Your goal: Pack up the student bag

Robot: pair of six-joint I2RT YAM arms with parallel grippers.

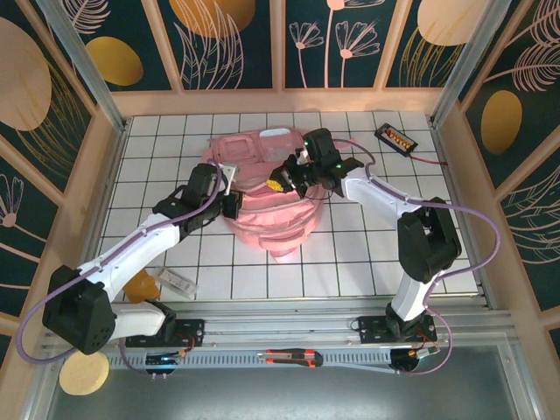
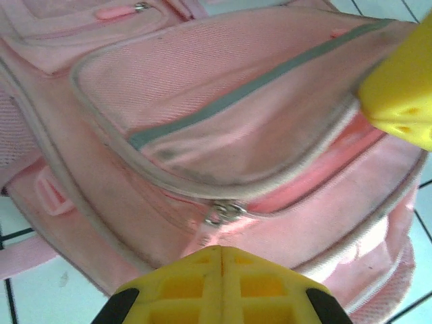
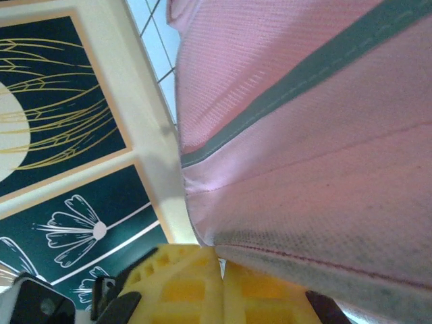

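Midway across the white tiled table (image 1: 350,262), the student bag (image 1: 271,223), a large pink fabric backpack with pink straps and grey reflective strips, lies slumped with its front pockets facing up. In the left wrist view the bag (image 2: 202,128) has one pocket flap raised, with a darker pink gap under the flap's edge. A small metal zipper pull (image 2: 226,212) hangs at the rim of that pocket. The left gripper (image 1: 231,199) sits at the bag's left side. Its yellow fingers are pressed together (image 2: 221,260) just short of the zipper pull, and nothing shows between them. The right gripper (image 1: 278,184) reaches in from the bag's right side onto the top of the bag. Its own camera shows the yellow fingers closed against each other (image 3: 217,260), right under the pink fabric (image 3: 317,148) and the grey reflective strip (image 3: 304,77). The cloth touches them, but it cannot be told whether any of it is caught in the seam. One of those fingers (image 2: 398,101) shows at the edge of the raised flap. Beyond the bag and to its right, a black rectangular device with orange buttons (image 1: 395,137) lies on the tiles. To the bag's near left lie an orange lump (image 1: 140,284) and a clear plastic piece (image 1: 179,282), and further out a round yellow disc (image 1: 83,372). On the near side of the bag, an orange-and-black utility knife (image 1: 293,357) rests on the metal rail.
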